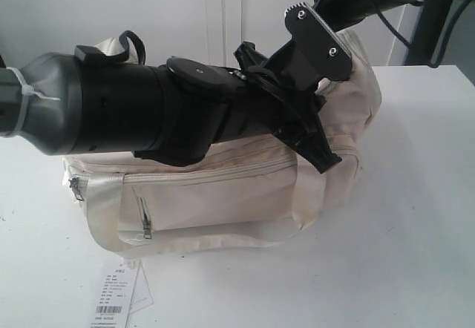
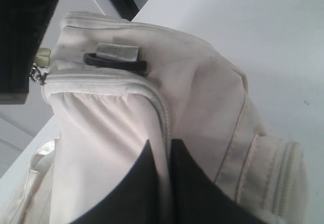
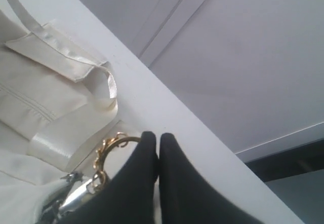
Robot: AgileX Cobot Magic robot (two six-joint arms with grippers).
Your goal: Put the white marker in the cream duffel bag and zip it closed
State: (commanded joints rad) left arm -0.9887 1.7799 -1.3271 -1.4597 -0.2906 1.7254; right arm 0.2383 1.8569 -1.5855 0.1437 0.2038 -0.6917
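Well, the cream duffel bag point(image 1: 223, 194) sits on the counter point(image 1: 415, 231) with the white marker out of sight, and since the left fingers point(image 2: 202, 198) pinch its zip edge while the right fingers point(image 3: 177, 183) are pressed together just beside the metal pull point(image 3: 76, 196), that small pull could slip away and leave the zip stuck.
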